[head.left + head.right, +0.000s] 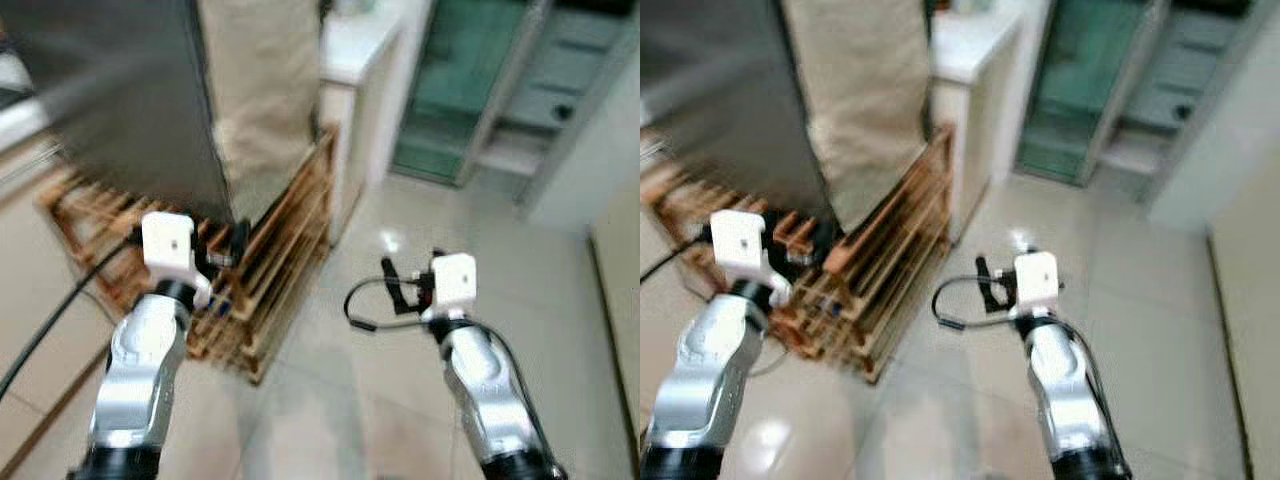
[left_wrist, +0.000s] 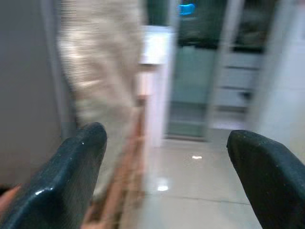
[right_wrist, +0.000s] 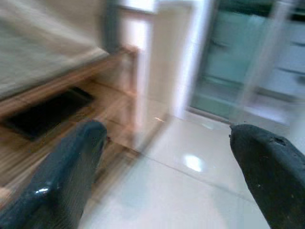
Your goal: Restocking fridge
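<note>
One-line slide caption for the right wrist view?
Right tool, fingers apart and empty, faces a blurred wooden rack and glossy tiled floor.

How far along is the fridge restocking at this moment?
Nothing looks done yet. Both the left gripper and the right gripper are open and hold nothing. The blurred views suggest the robot is moving across the tiled floor, beside a wooden rack and a white counter. Left to do: everything, from picking up items to placing them in a fridge.
</note>
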You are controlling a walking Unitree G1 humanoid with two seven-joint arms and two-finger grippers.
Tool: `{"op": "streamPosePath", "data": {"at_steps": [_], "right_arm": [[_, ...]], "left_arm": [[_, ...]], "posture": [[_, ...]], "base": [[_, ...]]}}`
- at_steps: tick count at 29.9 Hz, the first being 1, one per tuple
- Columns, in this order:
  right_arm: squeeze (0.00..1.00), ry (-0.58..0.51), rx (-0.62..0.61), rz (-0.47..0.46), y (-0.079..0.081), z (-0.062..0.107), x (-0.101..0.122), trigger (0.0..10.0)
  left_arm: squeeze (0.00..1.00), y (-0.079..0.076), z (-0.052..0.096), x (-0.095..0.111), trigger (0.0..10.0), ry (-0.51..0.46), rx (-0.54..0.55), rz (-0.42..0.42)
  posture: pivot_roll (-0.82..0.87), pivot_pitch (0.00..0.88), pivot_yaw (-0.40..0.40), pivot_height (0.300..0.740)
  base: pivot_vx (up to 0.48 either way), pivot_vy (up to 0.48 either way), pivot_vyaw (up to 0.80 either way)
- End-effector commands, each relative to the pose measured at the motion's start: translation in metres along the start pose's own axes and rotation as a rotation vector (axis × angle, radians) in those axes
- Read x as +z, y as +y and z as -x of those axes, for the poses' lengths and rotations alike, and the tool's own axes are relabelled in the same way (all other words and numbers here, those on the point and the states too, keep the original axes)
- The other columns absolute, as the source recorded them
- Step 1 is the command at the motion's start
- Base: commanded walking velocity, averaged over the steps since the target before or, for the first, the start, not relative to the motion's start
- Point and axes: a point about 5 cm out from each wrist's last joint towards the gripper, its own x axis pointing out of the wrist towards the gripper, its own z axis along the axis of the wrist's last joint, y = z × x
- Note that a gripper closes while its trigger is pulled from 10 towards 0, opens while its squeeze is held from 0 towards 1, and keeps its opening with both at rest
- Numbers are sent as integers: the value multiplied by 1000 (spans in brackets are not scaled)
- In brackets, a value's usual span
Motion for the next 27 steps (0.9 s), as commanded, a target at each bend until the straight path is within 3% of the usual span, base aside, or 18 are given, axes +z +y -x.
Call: {"op": "streamPosePath", "data": {"at_steps": [1, 4, 10, 12, 13, 14, 16, 17, 19, 20, 23, 27], "right_arm": [[0, -39, 29, -21, 12, -5, 8, 10000], [0, -36, 41, -13, 16, -7, 7, 10000], [0, -91, 22, -41, 17, -9, 18, 10000], [0, -112, -19, -68, 11, -1, 23, 10000], [0, -121, -32, -70, 7, 10, 24, 10000], [0, -121, -32, -70, 7, 10, 24, 10000], [0, -123, -72, -49, -10, 37, 22, 10000], [0, -123, -72, -49, -10, 37, 22, 10000], [0, -115, -100, -36, -24, 52, 19, 10000], [0, -116, -106, -29, -29, 54, 18, 10000], [0, -143, -123, -57, -32, 49, 19, 10000], [0, -181, -115, -63, -25, 38, 30, 10000]], "left_arm": [[0, 6, -1, 5, 10000, -22, 18, -47], [0, 6, -1, 5, 10000, -11, 41, -78], [0, 11, 4, 4, 10000, -19, 91, -55], [0, 19, 17, 0, 10000, 2, 121, -46], [0, 30, 33, -9, 10000, 40, 152, -44], [0, 30, 33, -9, 10000, 40, 152, -44], [0, 51, 73, -33, 10000, 156, 213, -105], [0, 51, 73, -33, 10000, 156, 213, -105], [0, 54, 95, -43, 10000, 211, 213, -162], [0, 51, 97, -43, 10000, 205, 201, -168], [0, 35, 73, -27, 10000, 79, 193, -118], [0, 29, 51, -4, 10000, -24, 206, -82]], "posture": [[-47, 0, 2, 740], [-42, 0, -3, 740], [-16, 0, -21, 740], [-10, 0, -29, 740], [-11, 0, -31, 740], [-11, 0, -31, 740], [-16, 0, -36, 740], [-16, 0, -36, 740], [-24, 0, -38, 740], [-27, 0, -41, 740], [-31, 0, -42, 740], [-42, 0, -37, 740]], "base": [[0, 480, -800], [0, 160, -267], [0, 0, 0], [0, 0, 0], [0, 0, 0], [0, 0, 0], [0, 0, 0], [0, 0, 0], [0, 0, 0], [0, 0, 0], [0, 0, 0], [219, 0, 0]]}}
